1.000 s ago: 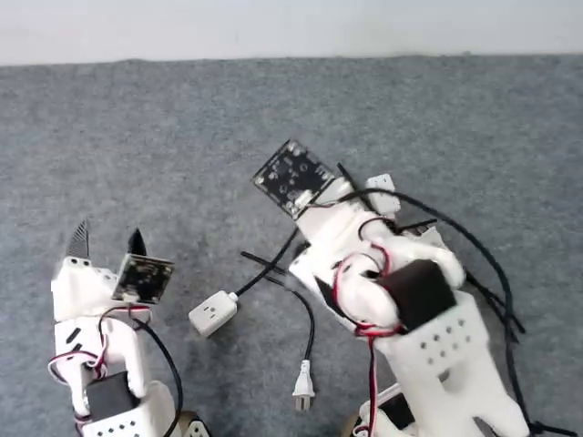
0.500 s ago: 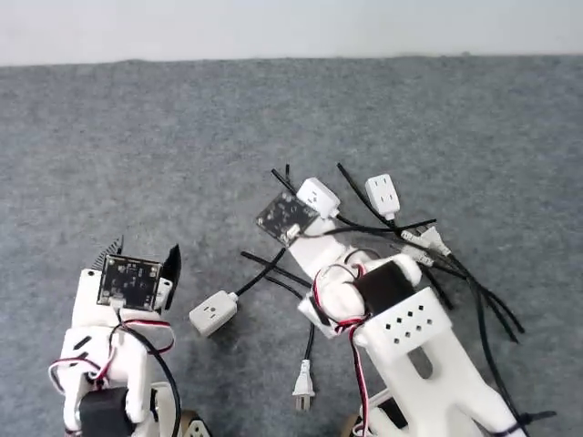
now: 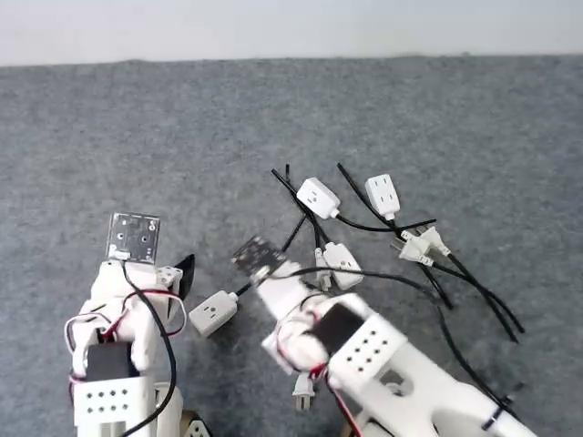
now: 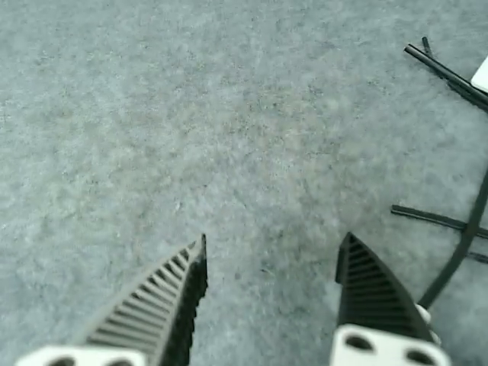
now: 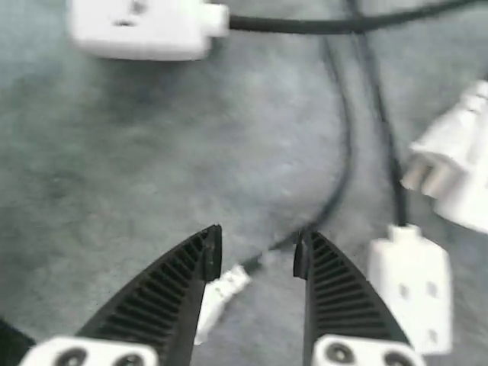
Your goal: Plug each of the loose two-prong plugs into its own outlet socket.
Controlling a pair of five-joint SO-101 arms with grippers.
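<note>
Several white outlet sockets on black cords lie on the grey carpet: one point(image 3: 211, 312) near the left arm, two point(image 3: 318, 197) point(image 3: 381, 194) farther back, one point(image 3: 342, 264) by the right arm. Two-prong plugs point(image 3: 417, 244) lie to the right. Another plug point(image 3: 303, 387) pokes out under the right arm. My left gripper point(image 4: 274, 244) is open over bare carpet; one of its fingers point(image 3: 185, 271) shows just left of the nearest socket. My right gripper point(image 5: 258, 244) is open above a black cord, with a small plug point(image 5: 221, 297) below it, a socket point(image 5: 412, 286) beside one finger and another socket point(image 5: 137, 27) farther off.
Black cords point(image 3: 474, 287) trail across the carpet to the right and cross one another near the sockets. More cord point(image 4: 450, 72) runs past my left gripper. A pale wall point(image 3: 291, 27) borders the far edge of the carpet.
The right arm has drawn back toward the near edge, uncovering the two far sockets and the middle one. The left gripper has shifted right, toward the nearest socket.
</note>
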